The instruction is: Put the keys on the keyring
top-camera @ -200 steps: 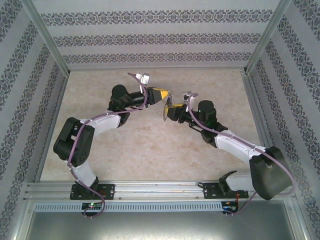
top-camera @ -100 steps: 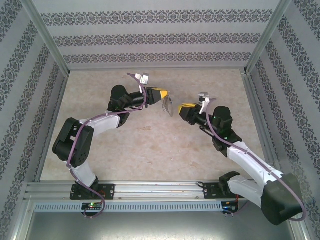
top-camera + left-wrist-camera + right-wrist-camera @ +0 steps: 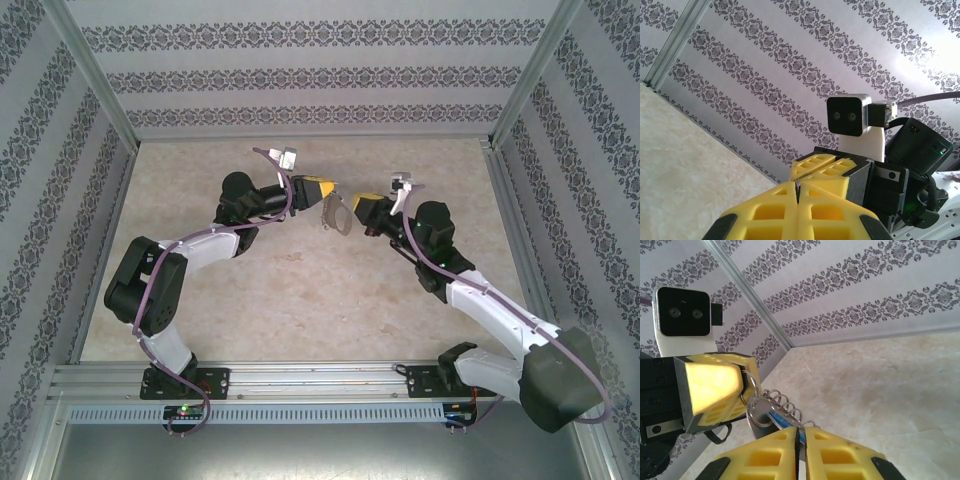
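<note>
Reaching up from the near right corner of the table [image 3: 300,300], my right arm is coming back toward the middle after swinging out to the right half a second ago. That brief retreat left the keyring [image 3: 337,215] dangling from my left fingers [image 3: 318,188] alone. Now my right fingers [image 3: 368,207] are closing in again just beside it. They are also narrowing as they come: they stood partly apart a second ago, and the right wrist view shows them drawn to a thin slit [image 3: 840,455].

At that slit the key [image 3: 781,418] is lying edge-on, its blue head right at my fingertips, with the ring's wiry curve just beyond it. I cannot tell whether I am truly pinching the key or only touching it. Farther in, my left fingers [image 3: 715,385] are staying clamped on the keyring [image 3: 754,390], holding it up off the table at mid-depth, well short of the patterned far wall. The left wrist view shows the same pads pressed flat together [image 3: 770,215].

I judge this as a re-grip: the ring is steady, the key is hanging against it, and the threading is not yet visibly finished.
</note>
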Robot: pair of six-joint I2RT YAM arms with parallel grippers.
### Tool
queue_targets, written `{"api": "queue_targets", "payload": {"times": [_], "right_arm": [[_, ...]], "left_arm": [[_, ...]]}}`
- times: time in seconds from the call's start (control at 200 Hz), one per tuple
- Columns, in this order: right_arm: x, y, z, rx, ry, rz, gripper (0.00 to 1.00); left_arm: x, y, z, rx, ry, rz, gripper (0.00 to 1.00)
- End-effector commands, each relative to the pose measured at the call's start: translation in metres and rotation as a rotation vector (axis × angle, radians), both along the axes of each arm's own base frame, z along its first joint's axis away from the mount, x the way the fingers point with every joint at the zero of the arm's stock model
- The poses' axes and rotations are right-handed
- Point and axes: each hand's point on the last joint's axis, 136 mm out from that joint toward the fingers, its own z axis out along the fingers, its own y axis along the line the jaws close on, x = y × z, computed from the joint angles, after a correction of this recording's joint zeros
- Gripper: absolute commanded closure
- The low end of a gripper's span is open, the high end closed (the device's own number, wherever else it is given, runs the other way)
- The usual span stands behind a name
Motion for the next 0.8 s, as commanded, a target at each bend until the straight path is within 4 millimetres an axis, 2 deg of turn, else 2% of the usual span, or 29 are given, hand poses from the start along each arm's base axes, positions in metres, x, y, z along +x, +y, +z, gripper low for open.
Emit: {"api": "queue_targets", "payload": {"times": [0.0,0.205,0.38,0.535,0.794], "right_arm": [[0.004,0.011,0.026,0.048,-0.063,0.005,0.87],[0.006,0.044,0.018,0.076,-0.032,0.078,0.90],[0.011,0.049,0.017,0.096,-0.023,0.083,0.90],[0.009,0.040,0.018,0.089,-0.028,0.061,0.88],[0.004,0.007,0.018,0.094,-0.039,-0.003,0.82]], "left_arm": [[-0.014,0.000,0.029,-0.044,-0.103,0.001,1.00],[-0.013,-0.001,0.029,-0.053,-0.107,0.016,1.00],[-0.015,-0.002,0.026,-0.050,-0.103,0.019,1.00],[-0.015,-0.003,0.026,-0.041,-0.105,0.014,1.00],[-0.016,-0.005,0.027,-0.042,-0.098,-0.010,1.00]]}}
